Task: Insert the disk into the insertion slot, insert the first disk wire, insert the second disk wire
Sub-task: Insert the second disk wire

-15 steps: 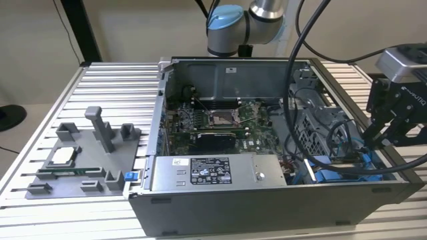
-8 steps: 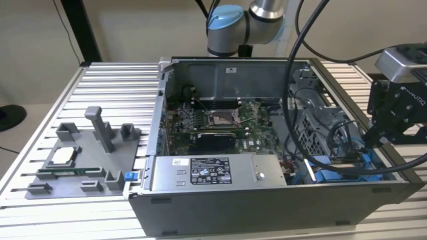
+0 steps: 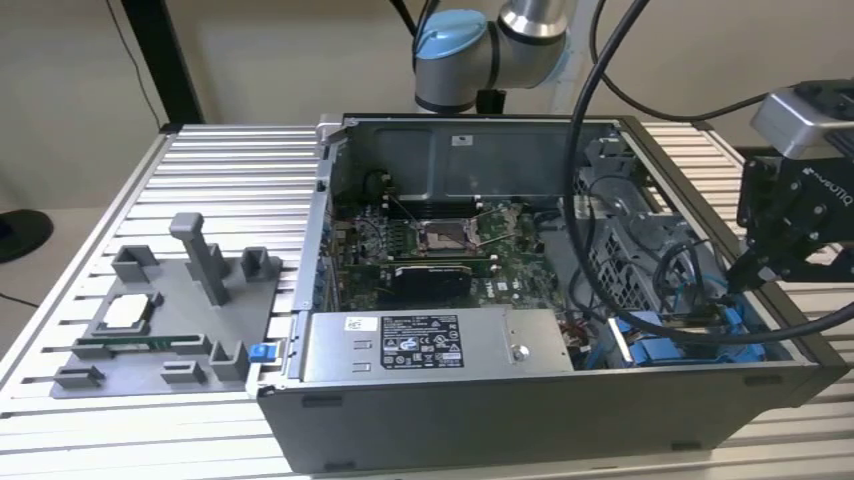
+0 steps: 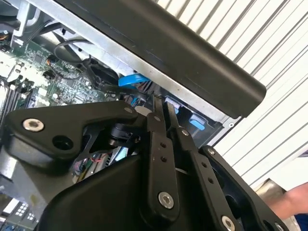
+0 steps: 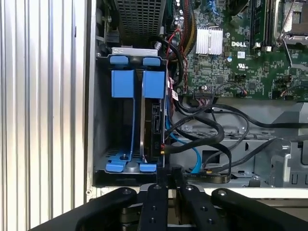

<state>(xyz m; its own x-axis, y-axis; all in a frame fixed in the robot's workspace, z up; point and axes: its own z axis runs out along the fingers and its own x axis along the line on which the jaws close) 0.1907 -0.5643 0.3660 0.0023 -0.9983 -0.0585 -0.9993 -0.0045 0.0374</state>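
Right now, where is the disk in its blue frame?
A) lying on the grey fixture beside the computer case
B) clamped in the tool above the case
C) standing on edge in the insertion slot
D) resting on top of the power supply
C: in the first wrist view the disk stands on edge inside the insertion slot of the computer case.

- The disk [image 5: 154, 122] shows a dark edge with a thin silvery rim, clipped in bright blue plastic.
- The insertion slot [image 5: 102, 120] is dull grey, with blue pieces at both ends.
- The gripper [image 5: 169, 185] is matt black.
- The motherboard [image 3: 441, 250] is green, and the heatsink [image 5: 209, 41] has silver fins.
- The cage [image 5: 139, 17] is grey with fine perforations.
- The power-supply box [image 3: 534, 345] is silver with a black-and-white label.
- The table [image 3: 80, 200] has pale silver ribbed slats.
- The fixture [image 3: 160, 320], at the exterior view's left, is plain grey.
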